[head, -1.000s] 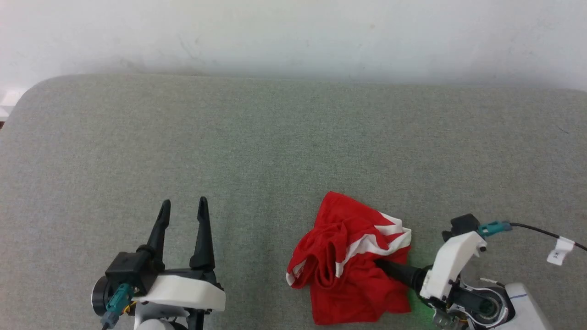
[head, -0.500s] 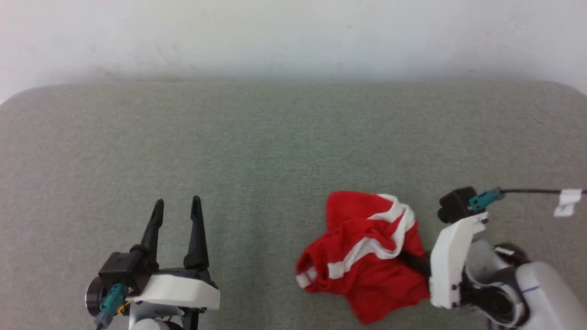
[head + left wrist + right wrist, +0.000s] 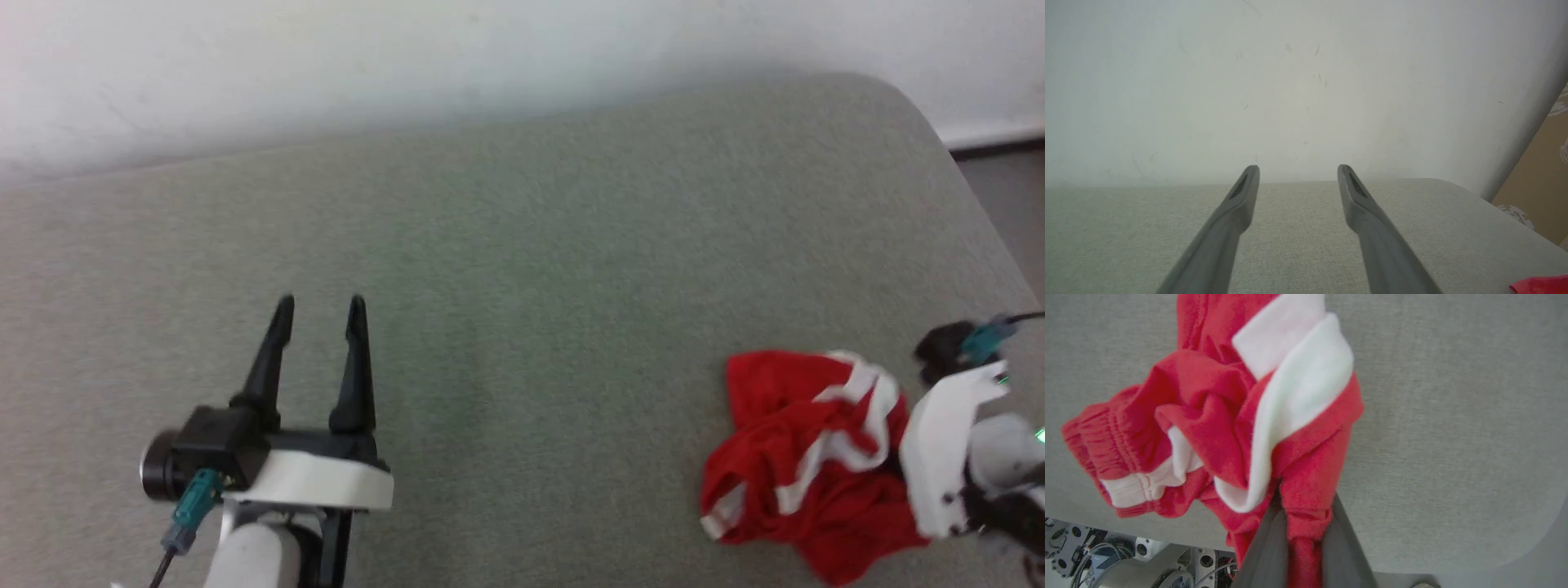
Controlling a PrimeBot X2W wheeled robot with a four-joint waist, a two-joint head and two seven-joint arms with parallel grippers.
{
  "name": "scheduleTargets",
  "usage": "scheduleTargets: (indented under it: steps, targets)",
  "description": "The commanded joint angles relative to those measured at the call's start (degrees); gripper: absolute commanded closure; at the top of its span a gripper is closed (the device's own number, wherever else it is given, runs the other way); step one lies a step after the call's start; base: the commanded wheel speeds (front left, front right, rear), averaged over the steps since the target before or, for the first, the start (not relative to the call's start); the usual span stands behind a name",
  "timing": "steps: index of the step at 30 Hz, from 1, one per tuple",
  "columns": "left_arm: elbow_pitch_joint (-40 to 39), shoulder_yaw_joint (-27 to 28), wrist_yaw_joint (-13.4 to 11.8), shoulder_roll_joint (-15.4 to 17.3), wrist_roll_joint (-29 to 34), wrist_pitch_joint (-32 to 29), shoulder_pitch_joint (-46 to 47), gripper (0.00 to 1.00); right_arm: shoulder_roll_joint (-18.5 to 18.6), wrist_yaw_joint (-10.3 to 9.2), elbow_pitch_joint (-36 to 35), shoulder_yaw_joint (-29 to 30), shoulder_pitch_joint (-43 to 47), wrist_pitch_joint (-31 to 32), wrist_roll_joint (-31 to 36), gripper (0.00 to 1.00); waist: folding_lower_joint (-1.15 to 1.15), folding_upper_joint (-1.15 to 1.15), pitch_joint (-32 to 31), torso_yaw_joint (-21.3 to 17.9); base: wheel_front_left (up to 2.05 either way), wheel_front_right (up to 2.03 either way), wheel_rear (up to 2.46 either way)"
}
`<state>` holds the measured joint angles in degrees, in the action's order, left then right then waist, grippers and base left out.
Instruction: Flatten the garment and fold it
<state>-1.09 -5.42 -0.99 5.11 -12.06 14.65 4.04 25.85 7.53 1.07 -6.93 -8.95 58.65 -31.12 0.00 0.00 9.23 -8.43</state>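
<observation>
The garment (image 3: 808,465) is a crumpled heap of red shorts with white stripes, near the table's front right. In the right wrist view the garment (image 3: 1274,428) bunches up around the fingers, its elastic waistband at the left. My right gripper (image 3: 1304,502) is shut on a red fold of it; in the head view the cloth hides its fingers and the white wrist housing (image 3: 939,441) shows. My left gripper (image 3: 320,306) stands open over bare table at the lower left, far from the shorts. From the left wrist, the left gripper (image 3: 1298,169) holds nothing, and a red scrap of garment (image 3: 1539,283) peeks in.
The grey-green padded table (image 3: 522,245) runs back to a white wall (image 3: 408,65). Its rounded right corner (image 3: 922,98) and right edge lie close to the shorts, with floor (image 3: 1008,196) beyond. The robot's base (image 3: 1126,559) shows below the table's front edge.
The head camera has swung right, shifting the whole picture. My right gripper has dragged the shorts toward the table's right end, away from the left gripper. The left gripper stays open.
</observation>
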Motion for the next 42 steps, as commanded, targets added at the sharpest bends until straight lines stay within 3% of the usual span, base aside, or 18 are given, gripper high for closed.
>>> scheduleTargets:
  steps: [1,10,11,12,13,21,27,33,42]
  targets:
    - [-0.8,-0.3,0.5,0.8,1.0,-0.1,2.1,0.00,0.5,-0.04,1.8,1.3,-2.2,-1.9,0.5,1.00,0.00,0.00,7.4,-6.5,0.00,0.00,0.00]
    - [-4.6,-3.5,1.6,2.4,4.0,-3.5,9.2,0.00,3.9,-0.04,18.5,9.1,-11.1,-18.9,2.4,1.00,0.00,0.00,16.3,-8.3,0.00,0.00,0.00]
    - [-4.7,-3.7,1.7,2.5,4.1,-3.6,9.6,0.00,4.0,-0.04,20.4,9.7,-11.9,-21.6,2.6,0.82,0.00,0.00,16.7,-8.2,0.00,0.00,0.00]
    - [-4.6,-3.9,1.8,2.5,4.1,-3.7,9.9,0.00,4.1,-0.04,21.8,9.7,-12.7,-24.7,2.7,0.45,0.00,0.00,17.1,-8.0,0.00,0.00,0.00]
    - [-4.5,-3.9,1.8,2.5,4.0,-3.6,10.1,0.00,4.1,-0.04,23.1,9.8,-13.4,-28.7,3.2,0.00,0.00,0.00,17.2,-8.0,0.00,0.00,0.00]
    - [-1.6,-3.9,1.5,1.8,2.3,-2.2,8.6,0.00,2.4,-0.04,37.4,14.1,-14.8,-52.1,9.3,0.00,0.00,0.00,13.7,-6.6,0.00,0.00,0.00]
    - [0.3,-3.7,1.1,1.1,0.8,-1.3,5.8,0.00,2.0,-0.04,39.1,19.1,-12.0,-62.8,13.6,0.00,0.00,0.00,8.3,-5.1,0.00,0.00,0.00]
    - [0.8,-2.7,-0.4,0.8,-0.2,-0.6,1.5,0.00,-1.4,-0.04,29.0,23.1,-4.4,-67.3,15.9,0.00,0.00,0.00,2.3,-2.3,0.00,0.00,0.00]
    - [-0.6,0.3,-2.7,1.4,0.1,0.1,-1.7,0.00,-11.6,-0.04,8.2,19.6,4.6,-62.5,17.1,0.00,0.00,0.00,-1.5,3.9,0.00,0.00,0.00]
